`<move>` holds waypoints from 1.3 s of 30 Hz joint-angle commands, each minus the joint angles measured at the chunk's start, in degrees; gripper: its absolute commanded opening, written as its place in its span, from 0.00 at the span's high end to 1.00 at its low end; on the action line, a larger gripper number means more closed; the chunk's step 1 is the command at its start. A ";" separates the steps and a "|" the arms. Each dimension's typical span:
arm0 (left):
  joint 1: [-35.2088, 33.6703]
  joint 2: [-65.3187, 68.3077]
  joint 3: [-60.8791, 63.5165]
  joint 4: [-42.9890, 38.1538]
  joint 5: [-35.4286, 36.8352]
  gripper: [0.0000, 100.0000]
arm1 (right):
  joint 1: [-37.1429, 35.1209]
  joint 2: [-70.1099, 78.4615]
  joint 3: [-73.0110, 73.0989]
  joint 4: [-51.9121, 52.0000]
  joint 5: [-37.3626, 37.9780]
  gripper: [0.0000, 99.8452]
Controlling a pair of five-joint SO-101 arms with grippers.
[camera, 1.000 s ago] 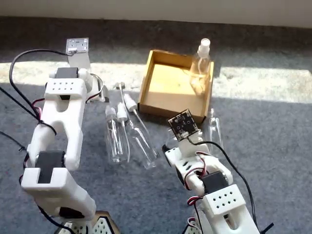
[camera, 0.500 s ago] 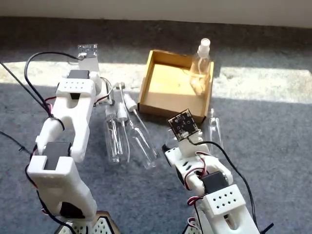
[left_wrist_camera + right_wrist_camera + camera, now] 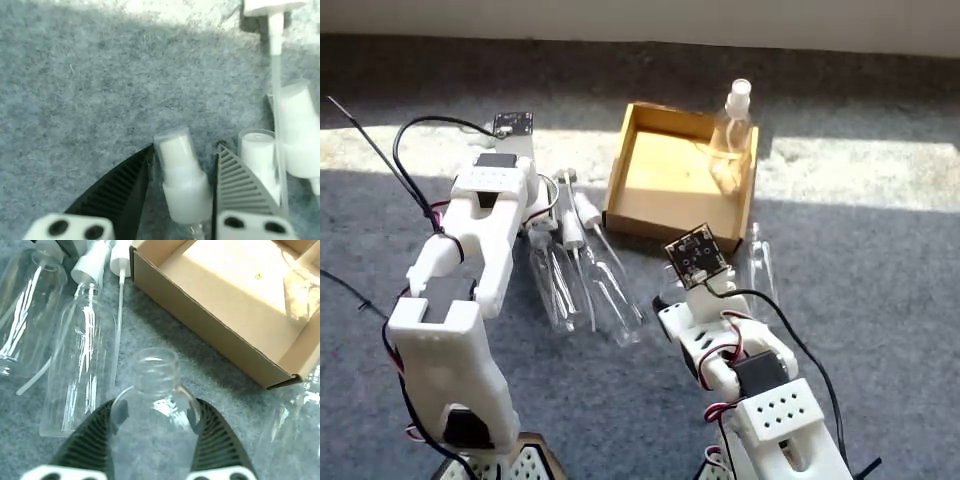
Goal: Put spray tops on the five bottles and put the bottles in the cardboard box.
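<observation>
Left gripper (image 3: pixel 184 150) low over grey carpet (image 3: pixel 75 85), fingers spread to either side of the spray top (image 3: pixel 182 185) on a lying bottle, not clearly pinching. Right gripper (image 3: pixel 156 407) clamped on an uncapped bottle (image 3: pixel 152 385) near the cardboard box (image 3: pixel 200 325). Capped bottle (image 3: pixel 730 135) in the box's far corner.

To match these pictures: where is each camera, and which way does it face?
High view: fixed overhead, looking down on the brown cardboard box; left arm and right arm show.
Left wrist view: on that wrist, looking past the left gripper at a white plastic spray top.
Right wrist view: on that wrist, facing the box over the right gripper's clear open-necked bottle.
High and right wrist share the box.
</observation>
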 commanded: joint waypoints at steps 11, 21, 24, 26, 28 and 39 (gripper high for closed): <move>-2.51 -0.22 -12.62 -0.35 1.49 0.95 | 0.22 -0.84 -0.66 -1.19 -0.62 1.00; -6.64 0.22 -23.87 4.75 1.05 0.96 | 0.22 -1.01 -0.66 -1.19 -0.62 1.00; -7.87 -0.04 -23.78 4.66 0.26 0.96 | 0.22 -1.01 -0.66 -1.19 -0.62 1.00; -8.75 -0.22 -24.40 4.48 -6.59 0.96 | 0.22 -1.01 -0.66 -1.19 -0.62 1.00; -8.40 -0.13 -25.63 4.84 -20.92 0.96 | 0.22 -1.01 -0.66 -1.19 -0.62 1.00; -12.53 -2.24 -26.95 1.32 -27.34 0.98 | 0.22 -1.10 -0.66 -1.27 -0.62 1.00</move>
